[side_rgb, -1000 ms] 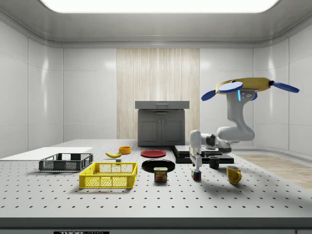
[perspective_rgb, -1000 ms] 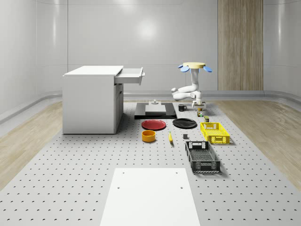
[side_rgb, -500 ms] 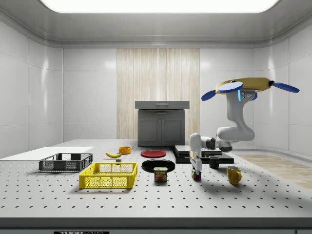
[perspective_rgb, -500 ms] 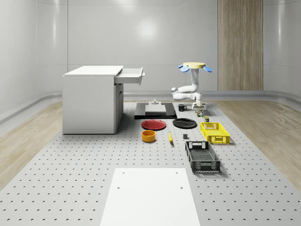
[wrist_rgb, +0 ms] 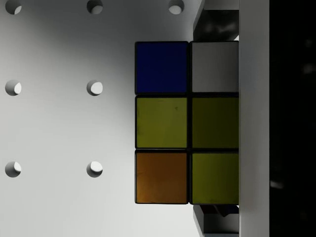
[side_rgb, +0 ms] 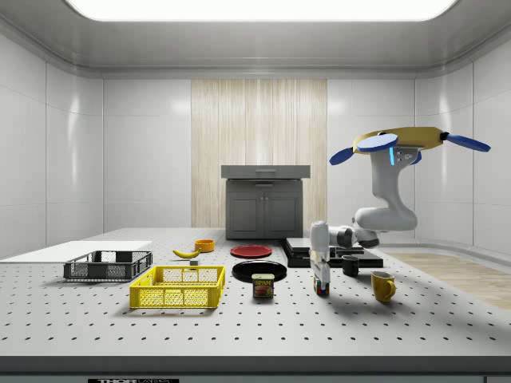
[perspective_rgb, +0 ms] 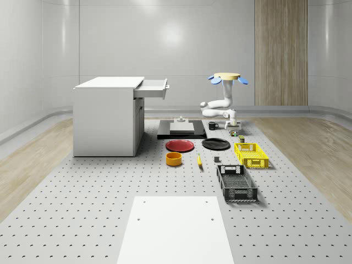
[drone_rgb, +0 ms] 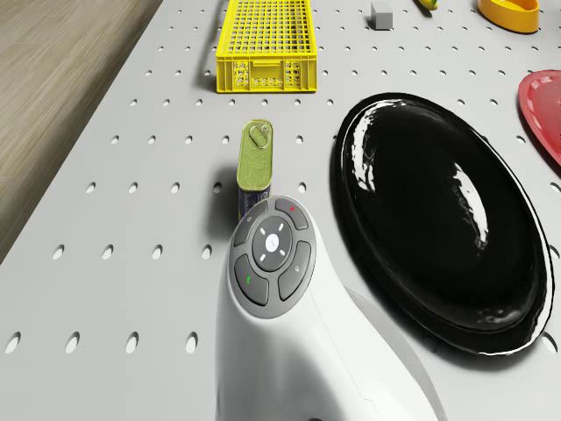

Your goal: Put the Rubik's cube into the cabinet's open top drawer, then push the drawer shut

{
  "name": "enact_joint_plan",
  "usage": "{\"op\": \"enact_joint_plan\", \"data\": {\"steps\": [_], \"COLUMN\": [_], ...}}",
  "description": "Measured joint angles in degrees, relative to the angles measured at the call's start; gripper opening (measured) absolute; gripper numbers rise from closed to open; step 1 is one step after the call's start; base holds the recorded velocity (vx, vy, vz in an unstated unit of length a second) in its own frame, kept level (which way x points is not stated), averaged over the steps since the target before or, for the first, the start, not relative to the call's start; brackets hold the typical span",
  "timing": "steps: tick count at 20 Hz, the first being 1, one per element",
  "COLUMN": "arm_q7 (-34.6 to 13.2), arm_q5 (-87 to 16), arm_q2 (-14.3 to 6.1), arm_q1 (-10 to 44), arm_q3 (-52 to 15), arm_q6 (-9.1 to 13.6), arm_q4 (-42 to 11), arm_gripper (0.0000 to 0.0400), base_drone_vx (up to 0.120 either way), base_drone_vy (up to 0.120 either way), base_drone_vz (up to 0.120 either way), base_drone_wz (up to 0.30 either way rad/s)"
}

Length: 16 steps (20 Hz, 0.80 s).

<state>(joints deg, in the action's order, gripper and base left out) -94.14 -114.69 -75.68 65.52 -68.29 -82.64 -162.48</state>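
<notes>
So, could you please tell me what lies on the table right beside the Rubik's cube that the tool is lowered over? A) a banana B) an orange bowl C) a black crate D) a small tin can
D: in the side view the tin can stands just to the left of the Rubik's cube, with the tool lowered onto the cube.

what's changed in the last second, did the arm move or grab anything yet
The gripper has come straight down onto the Rubik's cube on the table. Whether it has taken hold cannot be told. The drone hovers in the same spot, the cube has not moved, and the cabinet's top drawer stays open.
</notes>
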Motion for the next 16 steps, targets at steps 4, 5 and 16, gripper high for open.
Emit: {"op": "enact_joint_plan", "data": {"steps": [4, 5, 16], "arm_q7": [-0.13, -0.16, -0.52], "arm_q5": [-0.67, -0.79, -0.87], "arm_q2": [-0.40, -0.50, -1.54], "arm_q1": [0.77, 0.90, 1.72], "arm_q3": [0.74, 0.89, 1.25], "arm_q6": [-0.94, -1.14, -2.49], "arm_q4": [0.83, 0.97, 1.56], "arm_gripper": [0.0400, 0.0400, 0.0339], "base_drone_vx": [0.000, 0.000, 0.000], "base_drone_vy": [0.000, 0.000, 0.000], "base_drone_vz": [0.000, 0.000, 0.000], "base_drone_wz": [0.000, 0.000, 0.000]}}
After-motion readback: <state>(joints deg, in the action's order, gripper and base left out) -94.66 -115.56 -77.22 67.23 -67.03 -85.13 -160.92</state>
